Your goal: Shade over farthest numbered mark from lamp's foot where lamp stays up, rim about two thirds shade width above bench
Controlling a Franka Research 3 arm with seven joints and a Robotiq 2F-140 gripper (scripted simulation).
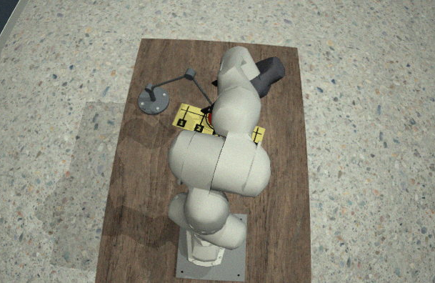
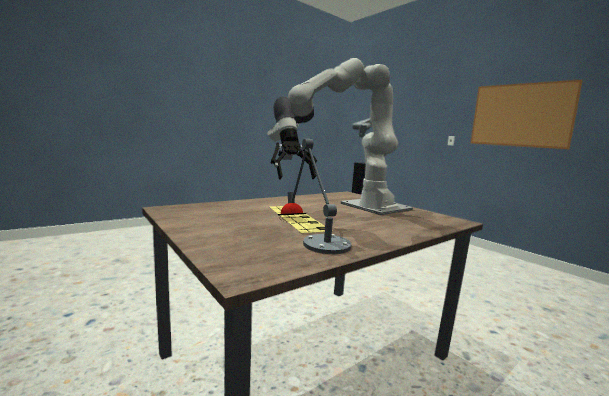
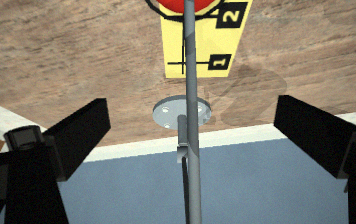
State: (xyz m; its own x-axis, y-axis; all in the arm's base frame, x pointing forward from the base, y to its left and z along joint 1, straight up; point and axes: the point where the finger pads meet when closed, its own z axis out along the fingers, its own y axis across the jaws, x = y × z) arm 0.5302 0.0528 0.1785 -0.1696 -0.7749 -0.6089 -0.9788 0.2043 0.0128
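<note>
The lamp has a round grey foot near the table's front edge, two thin grey arms that meet at a high elbow joint, and a red shade. The shade sits very low on the yellow numbered strip. In the wrist view the shade lies by mark 2, beyond mark 1. My gripper is open, high up just beside the elbow. Its fingers stand wide on either side of the lamp's arm without touching it. In the overhead view my own arm hides most of the shade.
The lamp's foot stands at the table's left side and the strip runs from it towards the right. My base plate is bolted at the near end of the table. An orange board hangs on the wall.
</note>
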